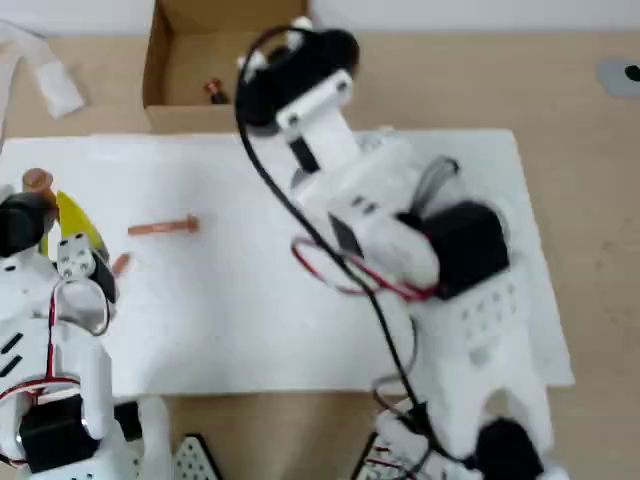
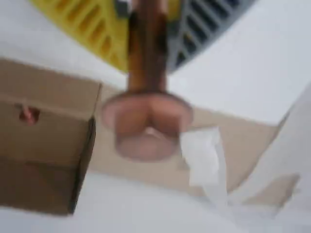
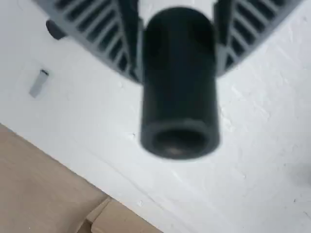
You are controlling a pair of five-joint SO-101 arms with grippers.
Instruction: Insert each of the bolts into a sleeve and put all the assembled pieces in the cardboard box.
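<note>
Your left gripper is clamped on a copper bolt, head pointing outward, while your right gripper pinches a black sleeve with its bore facing out. Each part seems to be held free at one end so the two can be mated. The arms stand well apart, the right one up beside the cardboard box, where one piece lies. A second bolt rests on the white sheet. The held bolt's far end is buried between the jaws, and the boxed piece is too small to make out, assembled or not.
</note>
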